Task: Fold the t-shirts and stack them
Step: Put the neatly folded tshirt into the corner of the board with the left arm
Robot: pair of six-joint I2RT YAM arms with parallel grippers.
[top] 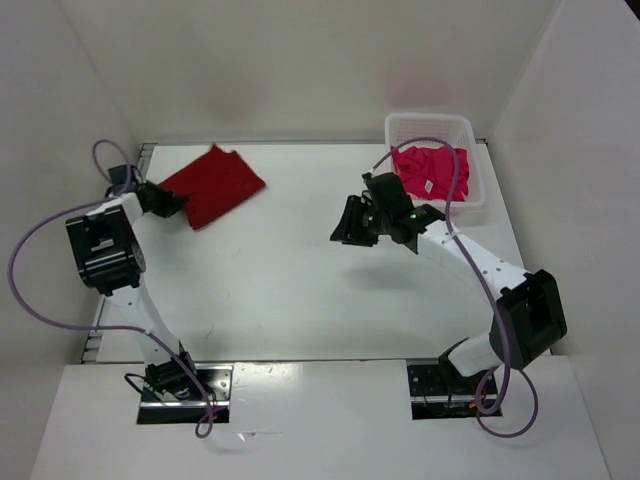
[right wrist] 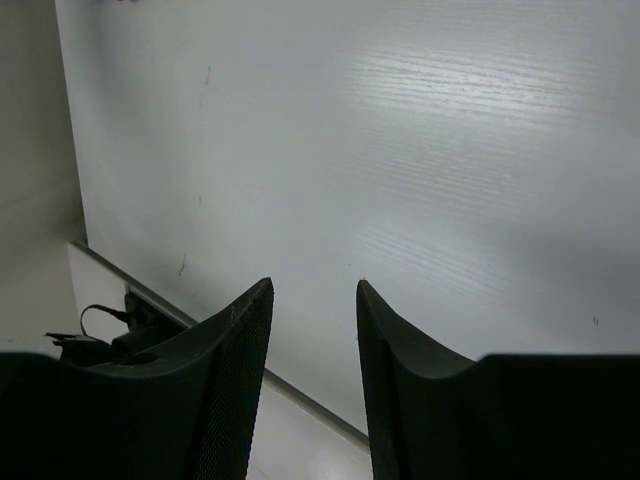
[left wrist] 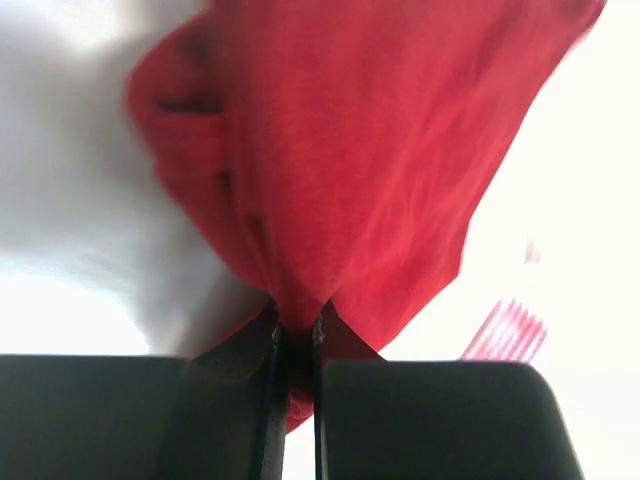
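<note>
here the left tool (left wrist: 296, 328) pinches a soft, creased dark red t-shirt (left wrist: 350, 150); right tool (right wrist: 315, 292) stands spread.

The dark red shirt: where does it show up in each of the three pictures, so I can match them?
Top view: the dark red shirt lies far left on the table, its corner in the left gripper.
Left wrist view: it fills the upper middle, pinched between the fingers at the bottom.
Right wrist view: not in it; only bare table beyond the open right gripper.
Shared landmark: the white table.
</note>
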